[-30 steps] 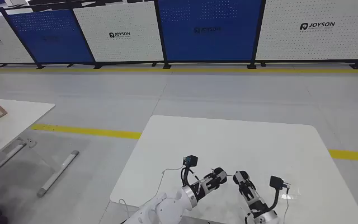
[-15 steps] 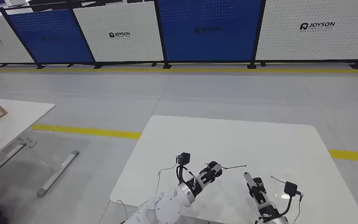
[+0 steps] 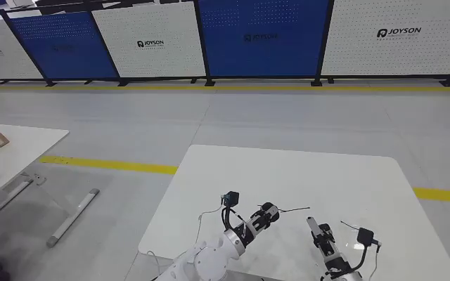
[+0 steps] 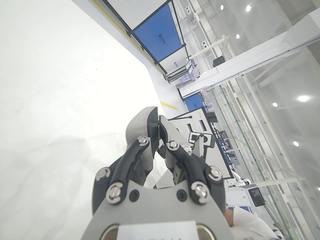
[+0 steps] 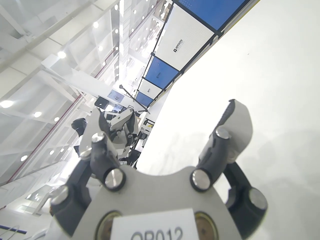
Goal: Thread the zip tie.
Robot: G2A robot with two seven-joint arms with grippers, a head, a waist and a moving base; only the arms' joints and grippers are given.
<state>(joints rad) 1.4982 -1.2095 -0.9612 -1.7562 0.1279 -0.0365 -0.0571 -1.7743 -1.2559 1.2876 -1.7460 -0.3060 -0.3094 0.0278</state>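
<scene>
Left gripper (image 3: 271, 210) clamps thin black zip tie (image 3: 295, 209) over white desk (image 3: 225, 175), robot-side edge.
Right gripper (image 5: 165, 107) released, apart from tie.

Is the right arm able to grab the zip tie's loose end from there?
Probably yes. The right gripper is open, the zip tie sticks out of the shut left gripper toward it, and just bare table lies between them.
</scene>
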